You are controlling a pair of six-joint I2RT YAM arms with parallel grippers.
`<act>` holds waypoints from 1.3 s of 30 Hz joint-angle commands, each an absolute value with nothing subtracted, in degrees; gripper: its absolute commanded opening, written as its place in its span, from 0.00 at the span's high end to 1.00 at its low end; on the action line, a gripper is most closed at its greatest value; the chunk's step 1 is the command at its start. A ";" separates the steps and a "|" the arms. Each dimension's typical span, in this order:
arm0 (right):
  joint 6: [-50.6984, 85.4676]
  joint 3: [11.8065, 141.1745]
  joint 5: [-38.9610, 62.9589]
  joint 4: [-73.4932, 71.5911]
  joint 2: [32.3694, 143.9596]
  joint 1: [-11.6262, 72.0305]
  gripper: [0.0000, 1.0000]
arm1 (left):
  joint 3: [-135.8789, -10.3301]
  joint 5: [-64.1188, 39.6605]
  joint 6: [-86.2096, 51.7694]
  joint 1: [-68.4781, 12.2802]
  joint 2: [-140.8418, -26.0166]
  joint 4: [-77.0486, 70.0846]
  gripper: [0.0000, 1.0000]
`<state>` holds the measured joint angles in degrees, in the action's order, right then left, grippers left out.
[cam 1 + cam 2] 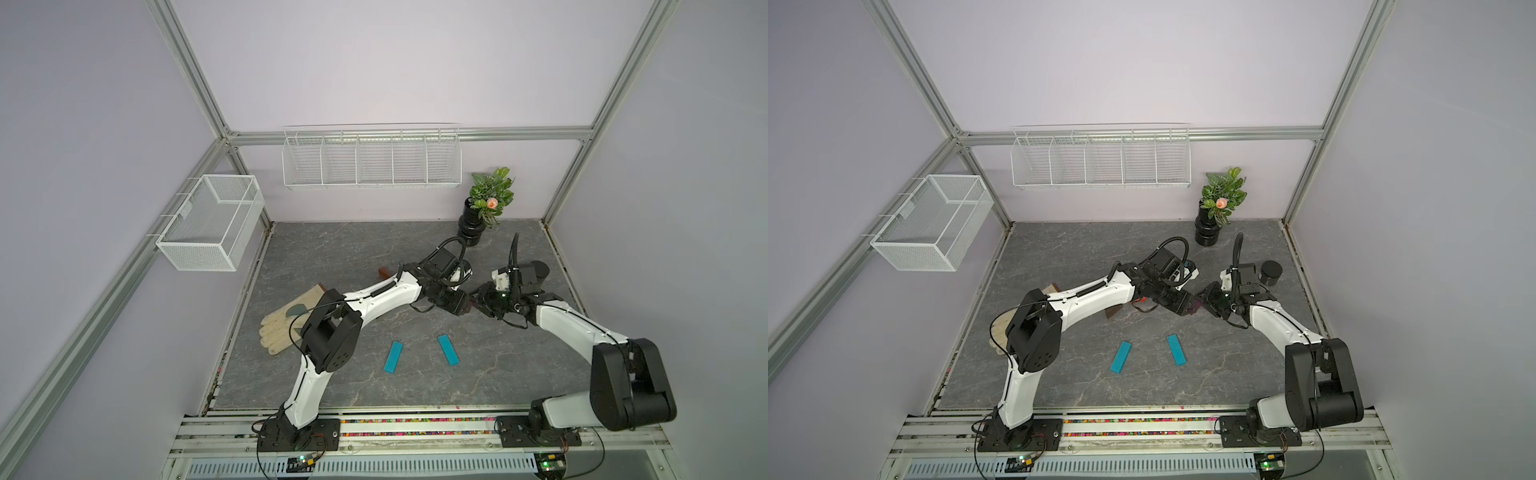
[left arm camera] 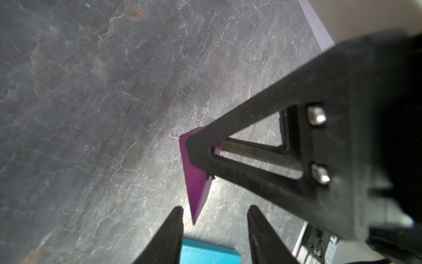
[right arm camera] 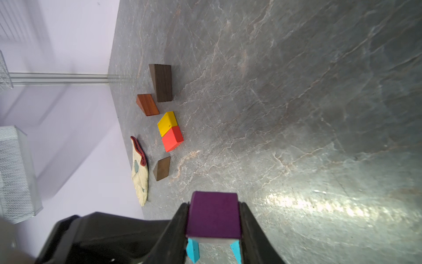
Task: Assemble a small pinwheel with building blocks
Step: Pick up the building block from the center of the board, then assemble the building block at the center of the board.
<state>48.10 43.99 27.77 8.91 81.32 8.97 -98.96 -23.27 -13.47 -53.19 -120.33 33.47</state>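
Right end effector (image 3: 214,205) grips purple wedge (image 3: 214,217); left end effector (image 2: 215,208) gapes beside its tip.

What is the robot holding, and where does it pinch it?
The right tool pinches the purple wedge by its two side faces, near the wide end. The left tool holds nothing.

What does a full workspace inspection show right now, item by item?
Surface: grey marbled tabletop, no spills seen.
Job's things: purple wedge gripped; yellow block and red block touching; three brown wedges loose around them; two teal bars lying apart.
Clutter: beige glove, black jar, potted plant.
Grippers: right gripper shut on the purple wedge; left gripper open at the wedge's tip.
Cables: black cables arch over both wrists; no snag seen.
Surroundings: wire rack on back wall, mesh basket on side wall.
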 commanded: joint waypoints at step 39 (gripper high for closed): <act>30.41 47.00 21.31 31.64 67.24 -0.56 0.10 | -113.54 6.77 18.16 -47.64 -134.06 54.43 1.00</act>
